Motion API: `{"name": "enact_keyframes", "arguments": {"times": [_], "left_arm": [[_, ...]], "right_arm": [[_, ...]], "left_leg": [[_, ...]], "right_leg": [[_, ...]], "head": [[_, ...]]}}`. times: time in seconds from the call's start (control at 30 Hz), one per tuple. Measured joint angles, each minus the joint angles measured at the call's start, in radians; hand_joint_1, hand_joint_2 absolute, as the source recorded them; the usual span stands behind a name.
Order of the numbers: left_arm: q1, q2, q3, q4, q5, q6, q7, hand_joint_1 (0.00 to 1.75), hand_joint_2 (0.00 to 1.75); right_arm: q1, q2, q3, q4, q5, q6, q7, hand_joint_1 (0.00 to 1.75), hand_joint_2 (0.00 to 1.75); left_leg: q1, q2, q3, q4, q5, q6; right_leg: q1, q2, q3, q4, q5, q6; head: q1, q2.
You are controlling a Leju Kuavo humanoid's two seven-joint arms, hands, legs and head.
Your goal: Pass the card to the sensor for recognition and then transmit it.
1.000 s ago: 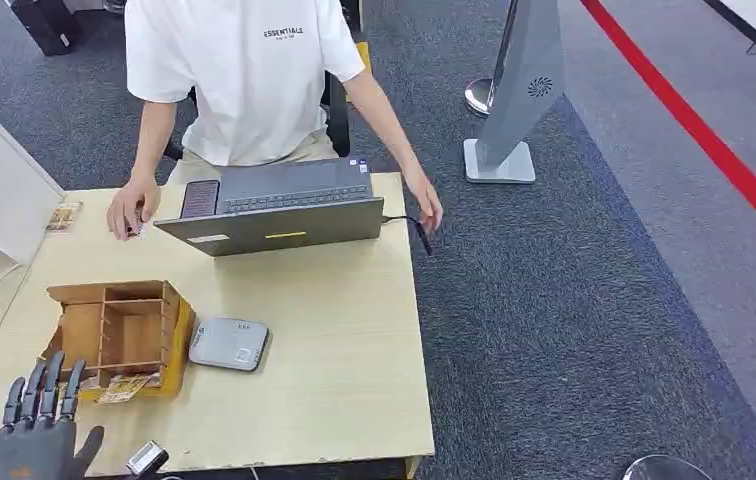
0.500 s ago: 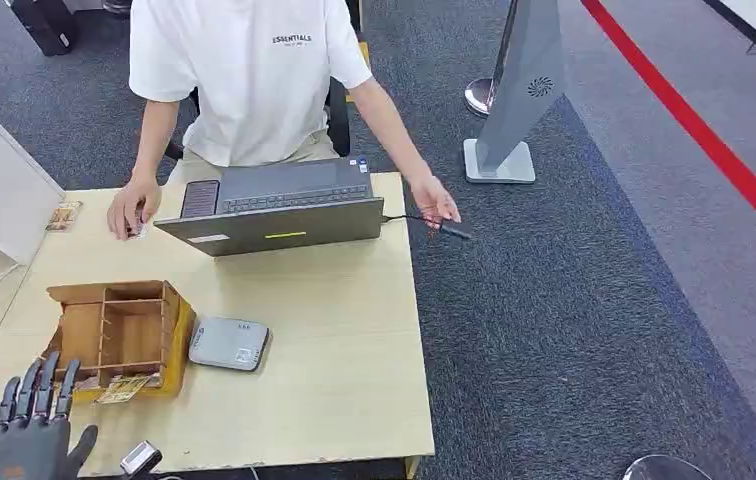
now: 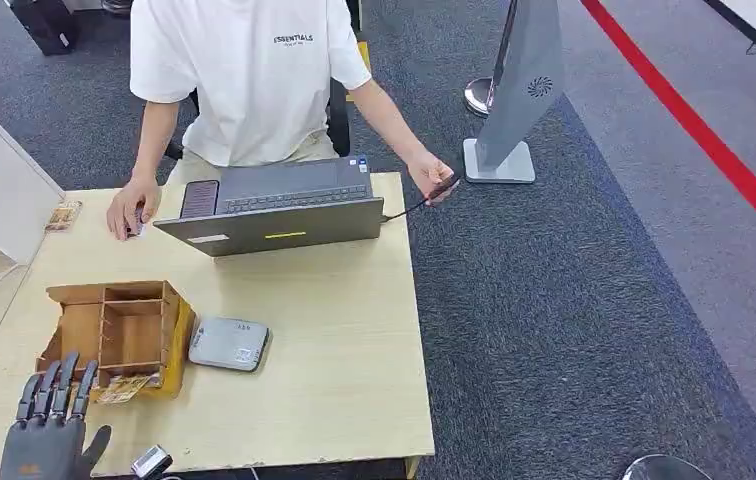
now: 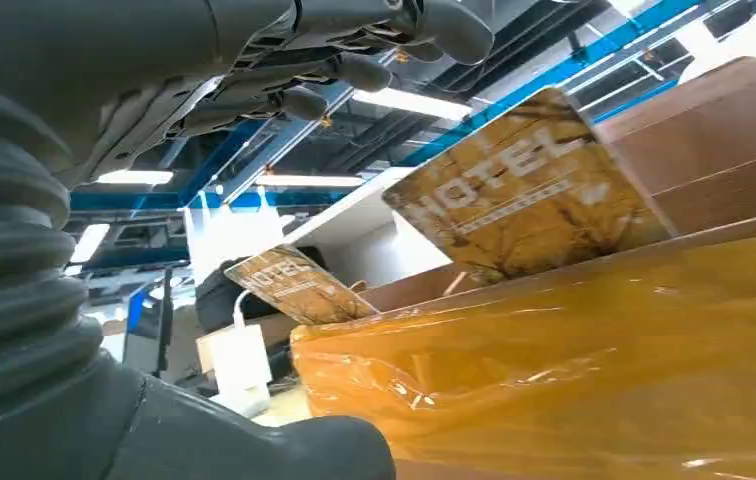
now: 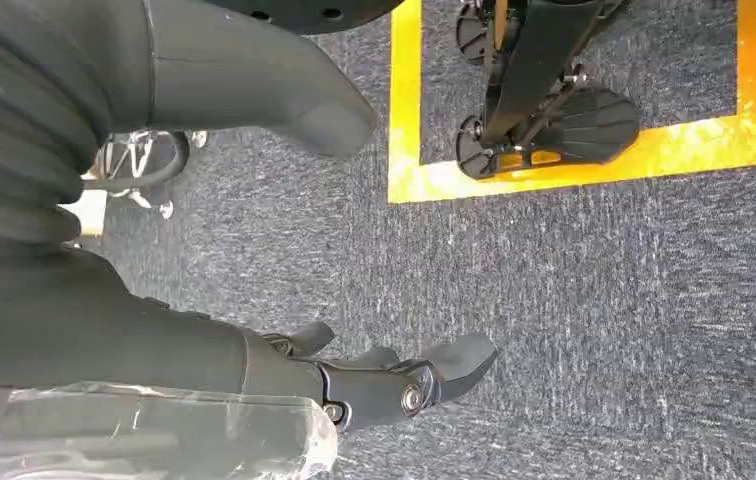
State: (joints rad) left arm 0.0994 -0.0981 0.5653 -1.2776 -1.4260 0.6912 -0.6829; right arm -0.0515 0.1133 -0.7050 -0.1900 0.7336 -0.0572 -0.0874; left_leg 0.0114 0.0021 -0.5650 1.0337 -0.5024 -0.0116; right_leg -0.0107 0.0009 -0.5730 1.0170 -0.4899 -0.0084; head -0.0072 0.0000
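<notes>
Currently left hand (image 3: 51,432) hovers empty, fingers spread, at the desk's (image 3: 334,340) near-left corner beside the card box (image 3: 119,335); right hand (image 5: 374,385) hangs empty.

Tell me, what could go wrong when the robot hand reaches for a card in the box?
The left robot hand is open near the cardboard box. It could bump the box and push it along the table. The hotel cards lean loosely at the box's near edge, so the fingers might knock one over or catch two together. The grey sensor sits right beside the box and could get shoved too.
</notes>
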Motion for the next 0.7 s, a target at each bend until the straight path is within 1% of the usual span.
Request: {"name": "enact_keyframes", "arguments": {"times": [0.13,0.23,0.7], "left_arm": [[0.001,-0.009,0.000,-0.005,0.010,0.000,-0.016,0.00,1.75],[0.002,-0.013,-0.007,-0.023,0.027,0.000,-0.016,0.00,1.75],[0.005,-0.018,-0.046,-0.062,0.033,0.000,-0.016,0.00,1.75]], "right_arm": [[-0.001,0.000,0.000,0.000,0.005,0.000,0.000,0.00,1.75],[-0.001,0.000,0.000,0.000,0.013,0.002,0.000,0.00,1.75],[-0.001,0.000,0.000,-0.001,0.024,0.003,-0.001,0.00,1.75]], "left_leg": [[0.000,0.000,0.000,0.000,0.000,0.000],[0.000,0.000,0.000,0.000,0.000,0.000],[0.000,0.000,0.000,0.000,0.000,0.000]], "right_leg": [[0.000,0.000,0.000,0.000,0.000,0.000],[0.000,0.000,0.000,0.000,0.000,0.000],[0.000,0.000,0.000,0.000,0.000,0.000]], "head": [[0.000,0.000],[0.000,0.000],[0.000,0.000]]}}
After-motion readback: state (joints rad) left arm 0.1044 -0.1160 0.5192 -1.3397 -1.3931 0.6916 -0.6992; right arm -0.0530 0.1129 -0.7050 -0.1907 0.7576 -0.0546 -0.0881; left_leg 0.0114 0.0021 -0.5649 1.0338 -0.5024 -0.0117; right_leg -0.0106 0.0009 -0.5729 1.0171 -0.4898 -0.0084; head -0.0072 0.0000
